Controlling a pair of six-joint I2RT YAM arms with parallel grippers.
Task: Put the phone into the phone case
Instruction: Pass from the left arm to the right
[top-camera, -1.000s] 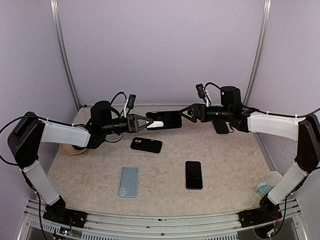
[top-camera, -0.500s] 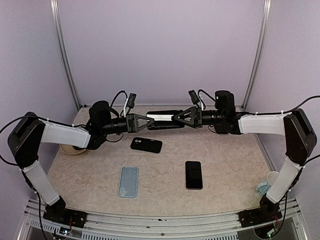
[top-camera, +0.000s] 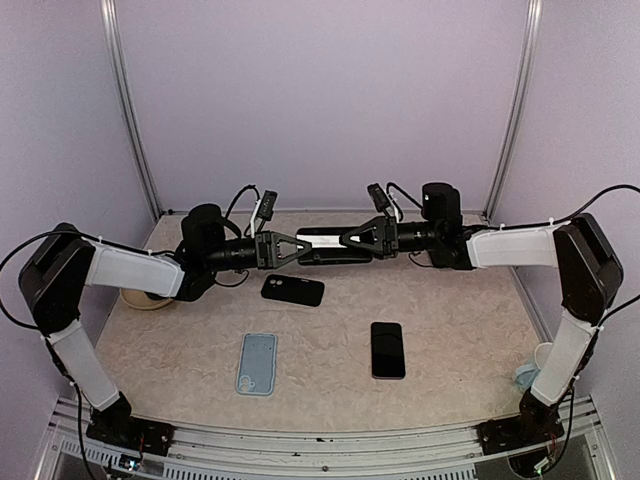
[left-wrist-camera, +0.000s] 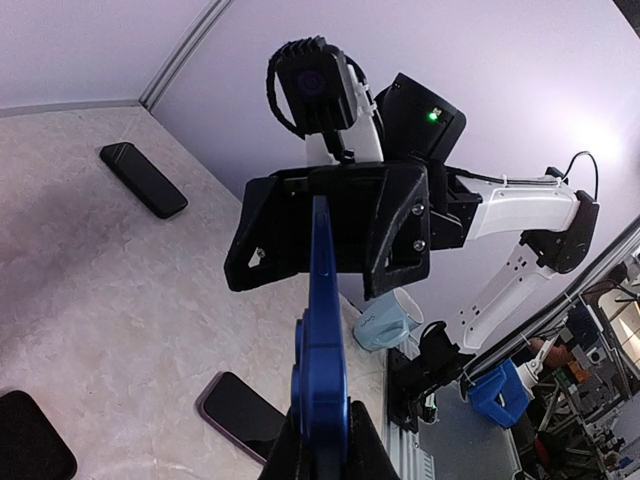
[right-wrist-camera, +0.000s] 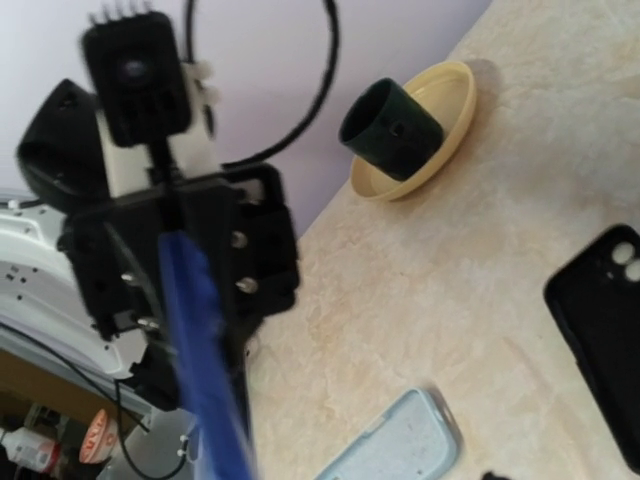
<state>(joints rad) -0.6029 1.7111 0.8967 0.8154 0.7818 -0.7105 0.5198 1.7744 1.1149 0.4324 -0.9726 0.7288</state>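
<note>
My left gripper (top-camera: 300, 247) is shut on a blue phone (top-camera: 328, 243) and holds it level above the back of the table; the phone is edge-on in the left wrist view (left-wrist-camera: 322, 330). My right gripper (top-camera: 352, 239) faces the left one, its jaws on either side of the phone's far end. In the right wrist view the phone (right-wrist-camera: 200, 360) is blurred and sits left of centre, so the jaws look open. A black phone case (top-camera: 293, 290) and a light blue case (top-camera: 258, 363) lie on the table below.
A black phone (top-camera: 388, 350) lies face up at centre right. Another dark phone (left-wrist-camera: 143, 179) lies at the back right. A yellow saucer with a dark cup (right-wrist-camera: 410, 130) stands at the left edge. A pale blue mug (left-wrist-camera: 385, 322) lies at the front right.
My right gripper has moved left from the back right until its jaws flank the free end of the blue phone. The left gripper has kept hold and barely moved.
</note>
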